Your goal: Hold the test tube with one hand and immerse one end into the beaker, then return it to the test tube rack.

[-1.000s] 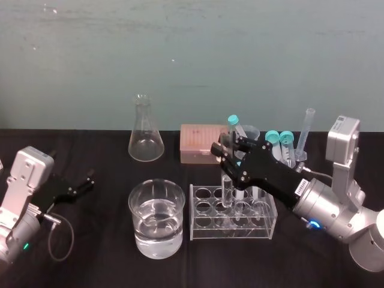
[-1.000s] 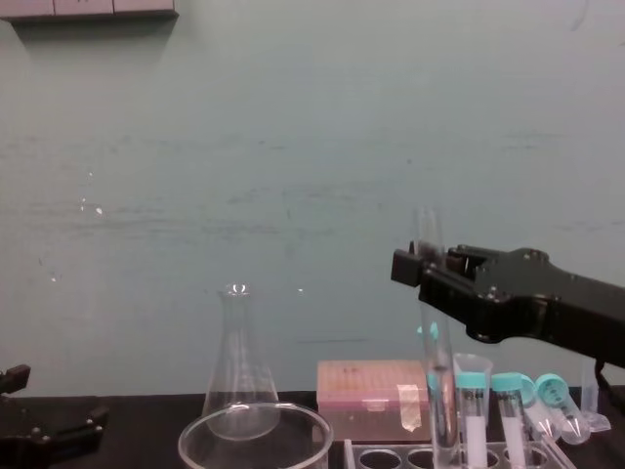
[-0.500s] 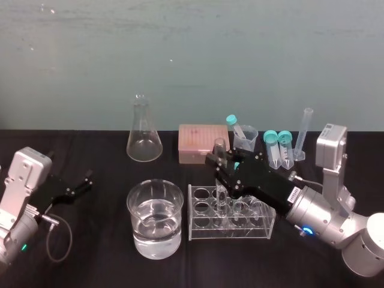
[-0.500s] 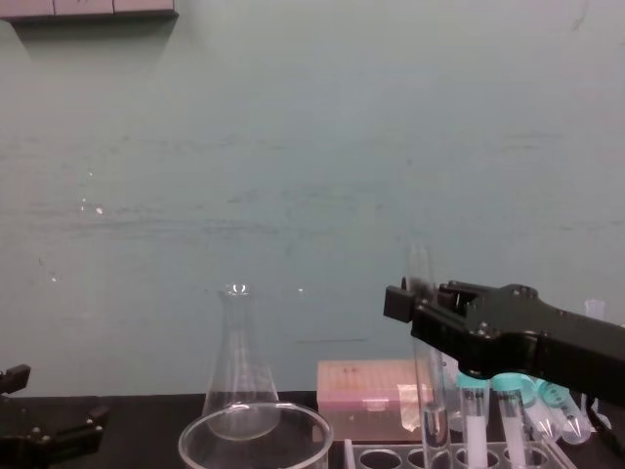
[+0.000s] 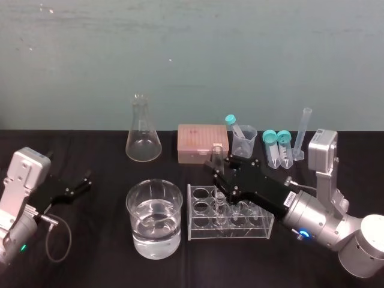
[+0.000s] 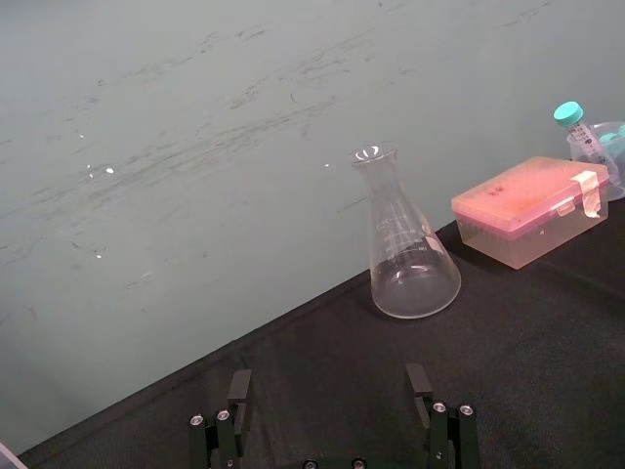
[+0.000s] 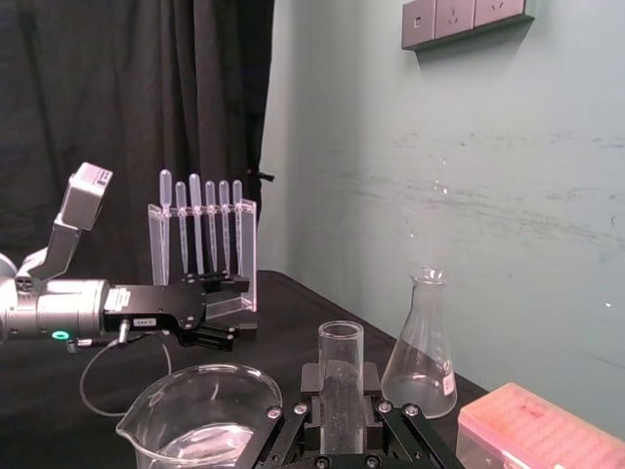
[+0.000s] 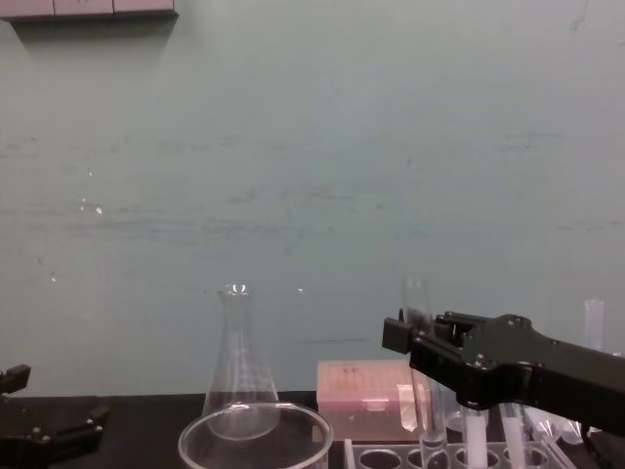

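The beaker (image 5: 155, 219), with water in it, sits low in the middle of the head view. Just right of it is the rack (image 5: 240, 231). The right gripper (image 5: 221, 171) is clamped on the test tube (image 5: 216, 151), whose bottom end is down in a rack hole. The left gripper (image 5: 80, 185) rests at the left, fingers apart. Far back stand a flask (image 5: 143, 135) and a pink box (image 5: 201, 141).

My right gripper (image 5: 216, 161) is long, black and two-fingered, with a small white printed label (image 5: 290, 201). It is mounted on a silver cylindrical wrist (image 5: 318, 225) that carries a blue light (image 5: 302, 233) and a boxy silver camera housing (image 5: 322, 153). My left gripper (image 5: 81, 183) is smaller and black with silver screw heads (image 6: 217, 416), on a silver wrist block (image 5: 27, 171) with a green light (image 5: 23, 246) and a thin grey looped cable (image 5: 71, 235).
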